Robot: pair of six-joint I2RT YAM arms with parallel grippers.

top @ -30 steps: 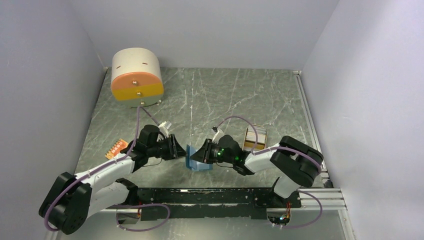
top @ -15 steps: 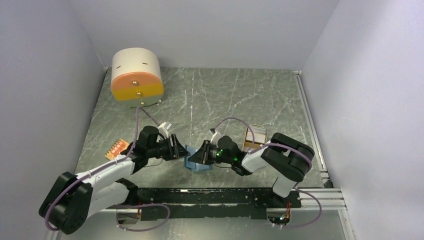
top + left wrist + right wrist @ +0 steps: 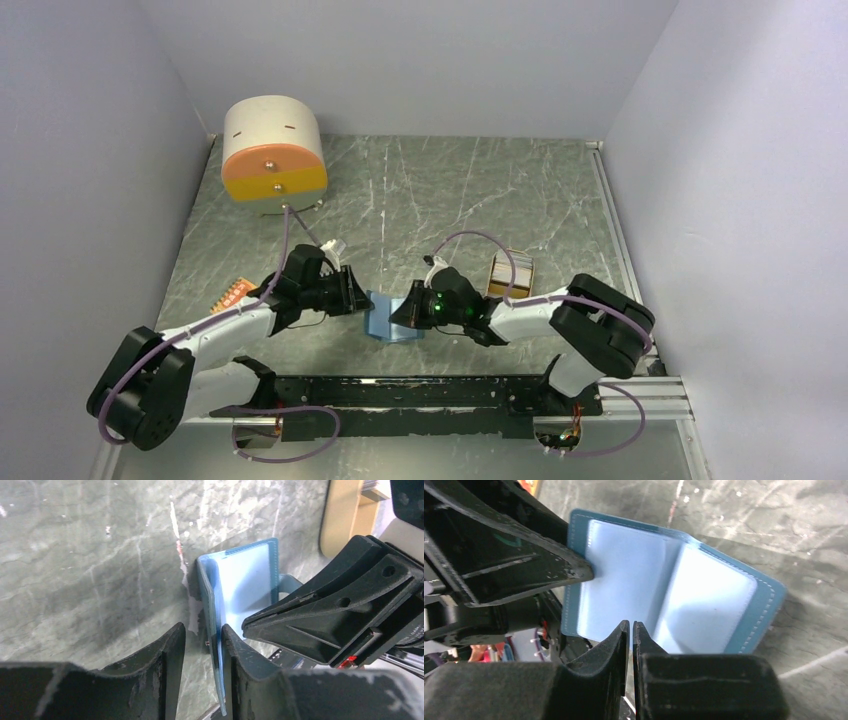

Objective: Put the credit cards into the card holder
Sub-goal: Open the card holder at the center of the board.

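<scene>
The step in hand looks like getting the card holder (image 3: 383, 320) spread open. Neither arm has a card in its grasp, so the loading itself has not begun. The blue wallet sits on the marbled surface (image 3: 480, 190) between the two arms, near the front edge. It is opened like a book, with its pale blue inside facing the right wrist camera.

The left fingers (image 3: 172, 650) straddle one cover. The flap's edge runs between them, lying against one finger with a sliver of gap at the other, so I cannot tell whether they actually clamp it. In the right wrist view, one tip of that pair presses on the flap's inner face. The right fingers (image 3: 616, 645) are drawn together to a thin slit at the wallet's lower edge by the fold. Whether they nip a leaf there does not show.

One orange card (image 3: 232, 295) lies flat on the surface well to the left, beside the left arm. A tan tray (image 3: 496, 278) sits just behind the right arm, with what may be pale cards in it — too small to be sure.

Next, I judge, one arm must pin the holder open while the other lets go and fetches a card. The wallet looks light and propped up, so a careless release could let it fold shut or topple.
</scene>
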